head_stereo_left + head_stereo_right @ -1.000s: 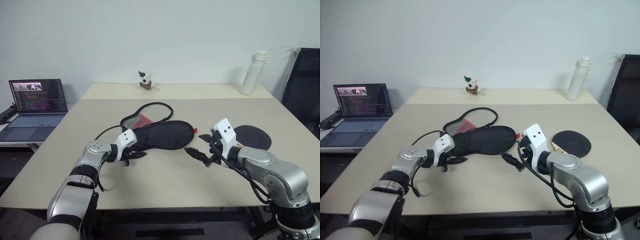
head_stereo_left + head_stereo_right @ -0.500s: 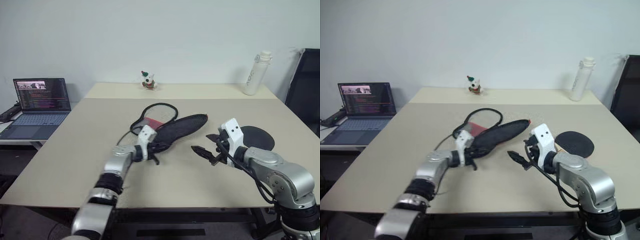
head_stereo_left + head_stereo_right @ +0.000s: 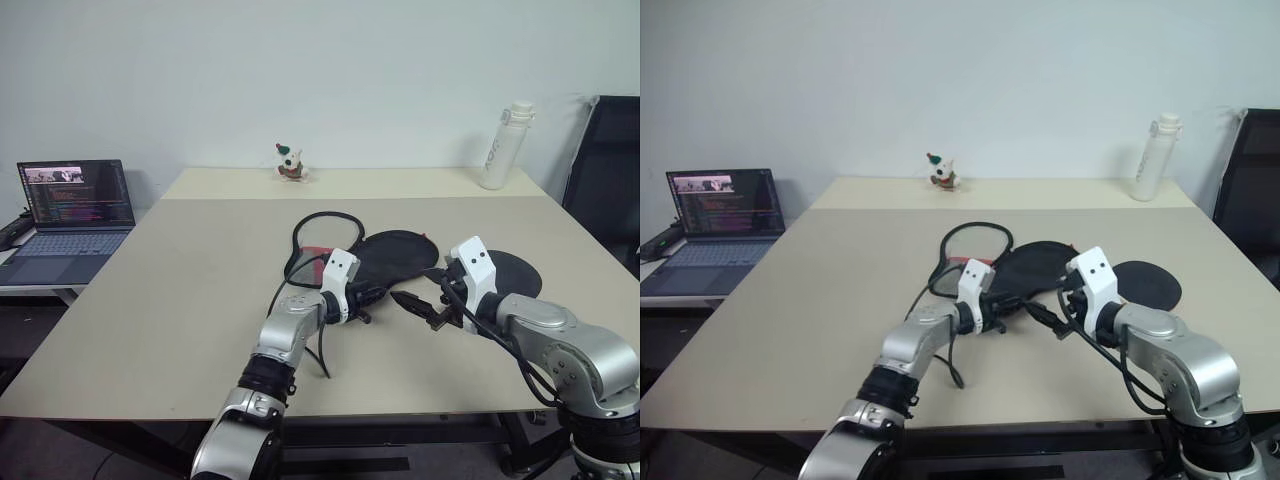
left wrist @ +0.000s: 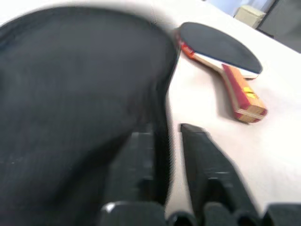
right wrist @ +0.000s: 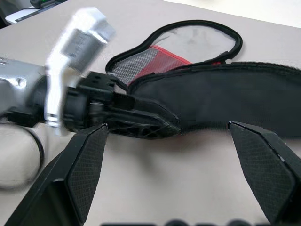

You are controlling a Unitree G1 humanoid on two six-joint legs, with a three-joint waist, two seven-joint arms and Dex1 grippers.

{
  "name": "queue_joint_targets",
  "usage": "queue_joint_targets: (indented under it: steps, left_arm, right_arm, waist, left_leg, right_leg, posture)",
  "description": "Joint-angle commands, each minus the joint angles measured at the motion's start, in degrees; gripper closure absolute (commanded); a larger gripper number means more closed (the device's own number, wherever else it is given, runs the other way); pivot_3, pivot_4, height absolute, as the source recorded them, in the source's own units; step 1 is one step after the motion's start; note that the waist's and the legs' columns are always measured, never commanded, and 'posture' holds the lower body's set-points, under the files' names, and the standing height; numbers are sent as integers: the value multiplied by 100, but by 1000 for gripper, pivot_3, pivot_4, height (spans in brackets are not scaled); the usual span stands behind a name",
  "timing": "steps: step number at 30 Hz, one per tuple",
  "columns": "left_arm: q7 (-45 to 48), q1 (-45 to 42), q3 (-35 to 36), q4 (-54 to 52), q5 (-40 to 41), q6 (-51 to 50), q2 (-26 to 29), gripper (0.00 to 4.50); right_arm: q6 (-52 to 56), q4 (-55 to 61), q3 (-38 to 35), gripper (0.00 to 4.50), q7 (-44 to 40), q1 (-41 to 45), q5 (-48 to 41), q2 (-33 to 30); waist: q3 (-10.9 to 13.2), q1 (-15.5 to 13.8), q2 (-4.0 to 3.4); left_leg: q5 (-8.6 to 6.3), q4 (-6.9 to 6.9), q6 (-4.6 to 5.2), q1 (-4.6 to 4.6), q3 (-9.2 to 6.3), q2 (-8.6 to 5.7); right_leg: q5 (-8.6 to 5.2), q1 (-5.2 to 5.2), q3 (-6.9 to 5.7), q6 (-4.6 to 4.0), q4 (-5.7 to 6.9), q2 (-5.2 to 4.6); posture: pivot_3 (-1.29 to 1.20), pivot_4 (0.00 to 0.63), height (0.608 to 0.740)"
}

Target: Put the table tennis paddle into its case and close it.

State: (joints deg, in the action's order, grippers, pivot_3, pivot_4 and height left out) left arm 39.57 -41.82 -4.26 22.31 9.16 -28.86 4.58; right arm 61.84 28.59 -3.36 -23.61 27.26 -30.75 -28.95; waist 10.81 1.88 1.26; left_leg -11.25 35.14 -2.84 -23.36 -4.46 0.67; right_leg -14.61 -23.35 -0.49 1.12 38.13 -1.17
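Note:
The case point(image 3: 398, 254) lies unzipped on the table, its black top flap folded toward the right. Behind it show the greyish lining point(image 5: 197, 40) and the red mesh pocket point(image 5: 150, 63). My left gripper point(image 3: 367, 294) rests at the flap's near edge. Its fingers point(image 4: 141, 155) stand slightly apart, open, with the zip rim running between them. The table tennis paddle point(image 4: 216, 44) lies flat just right of the case, black face up and wooden handle point(image 4: 242, 96) toward me. My right gripper point(image 5: 167, 136) hovers open in front of the case, facing the left gripper, with nothing in it.
The beige table point(image 3: 200, 300) has a laptop point(image 3: 75, 205) on a side desk to its left. A small figurine point(image 3: 290, 162) and a white bottle point(image 3: 500, 145) stand at the back. A black chair point(image 3: 605, 170) stands at the right.
My left arm swept to the right and dragged the case up next to the paddle and the right gripper. Its fingers, shut on the case edge before, have parted. The right gripper moved a little to the right.

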Motion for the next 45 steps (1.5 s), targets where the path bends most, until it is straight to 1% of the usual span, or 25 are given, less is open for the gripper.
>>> queue_joint_targets:
  steps: [1, 2, 3, 5, 9, 12, 14, 19, 23, 27, 32, 35, 40, 43, 45]
  left_arm:
    - [786, 370, -59, -1130, 533, -376, 470, 2036]
    - [1035, 516, -1, -1387, 711, -476, 694, 1712]
    - [1311, 657, 156, -1604, 937, -588, 990, 1712]
    - [1591, 820, 337, -1845, 1217, -702, 1381, 1712]
    - [2035, 941, 938, -1812, 1635, -735, 2308, 1712]
    - [2288, 1007, 1104, -1794, 1825, -725, 2755, 1712]
    - [2321, 1010, 1174, -1752, 1873, -685, 2917, 1712]
    - [2168, 981, 1337, -1731, 1948, -662, 3054, 1712]
    - [2027, 989, 1343, -1773, 1982, -664, 3021, 1712]
    - [1895, 968, 1263, -1769, 1993, -646, 2966, 1712]
    - [1833, 923, 1168, -1793, 1992, -628, 2923, 1712]
    - [1805, 914, 1175, -1798, 1987, -618, 2927, 1712]
    - [1812, 964, 1218, -1823, 2017, -637, 2969, 1712]
    - [1810, 963, 1221, -1819, 2022, -638, 2966, 1712]
    - [1809, 934, 1199, -1804, 2017, -638, 2951, 1712]
  right_arm:
    - [-13, 35, -112, 0, 77, 62, -71, 88]
    - [-4, -22, -121, 0, 106, 94, -69, 133]
    - [15, -131, -132, 0, 166, 149, -62, 218]
    - [52, -283, -152, 0, 258, 222, -49, 339]
    - [249, -1121, -220, 0, 942, 502, 174, 1028]
    - [123, -1650, -50, 0, 1157, 611, 428, 1294]
    - [10, -2010, 17, 0, 1298, 699, 607, 1442]
    - [-355, -2781, -130, 0, 1716, 1041, 919, 1872]
    - [-534, -3121, -100, 0, 1695, 1215, 962, 2158]
    - [-867, -3763, -22, 0, 1706, 1422, 1088, 2441]
    - [-1174, -4344, -106, 0, 1800, 1662, 1209, 2702]
    - [-1113, -4036, -70, 0, 1821, 1597, 1234, 2651]
    - [-633, -3073, -52, 0, 1760, 1204, 1135, 2408]
    - [-505, -2828, -9, 0, 1830, 1043, 1221, 2314]
    - [-349, -2653, -114, 0, 1947, 930, 1190, 2334]
  waist:
    - [0, 9, -1]
    - [0, 9, -1]
    - [0, 16, -1]
    - [1, 14, -2]
    - [1, 11, -2]
    - [1, 0, -3]
    - [1, -22, -3]
    - [1, -22, -3]
    - [1, -4, -3]
    - [1, -1, -4]
    - [1, 0, -4]
    - [2, 0, -4]
    - [2, -3, -5]
    - [2, -3, -5]
    - [2, -3, -5]
  left_leg:
    - [0, -1, 0, 2, 0, 1]
    - [0, -3, 0, 3, 1, 2]
    - [0, -4, 0, 6, 0, 3]
    - [0, -5, 0, 15, 1, 8]
    - [0, -6, 0, 33, 2, 8]
    - [0, -10, 0, 33, 4, 7]
    - [0, -13, 0, 27, 7, 6]
    - [0, -13, 0, 20, 10, -1]
    - [0, -17, 0, 27, 9, 10]
    - [0, -20, 0, 30, 10, 12]
    - [0, -19, 0, 31, 11, 12]
    - [0, -20, 0, 30, 11, 12]
    - [0, -21, 0, 28, 11, 11]
    - [0, -21, 0, 29, 11, 11]
    - [0, -21, 0, 30, 11, 11]
  right_leg:
    - [0, 0, 1, 0, 0, 1]
    - [0, 0, 2, -1, 1, 1]
    - [0, 0, 2, -1, 4, 1]
    - [-1, 5, 1, -2, 5, 4]
    - [-1, 17, 3, -5, 10, 4]
    - [-2, 17, 5, -7, 7, 3]
    - [-2, 16, 5, -7, -2, 0]
    - [0, 12, 8, -6, -6, -9]
    - [-1, 11, 6, -7, 1, 1]
    - [-1, 11, 8, -7, 1, 4]
    - [-1, 11, 9, -7, 2, 3]
    - [-1, 11, 9, -7, 1, 3]
    - [-1, 11, 8, -7, -1, 2]
    - [-1, 11, 9, -7, 0, 2]
    - [-1, 11, 8, -7, 1, 2]
  posture:
    - [0, 150, 740]
    - [0, 150, 740]
    - [0, 150, 740]
    - [0, 150, 740]
    - [0, 150, 740]
    - [0, 150, 740]
    - [0, 150, 740]
    - [0, 150, 740]
    - [0, 150, 740]
    - [0, 150, 740]
    - [0, 150, 740]
    - [0, 150, 740]
    - [0, 150, 740]
    - [0, 150, 740]
    - [0, 150, 740]
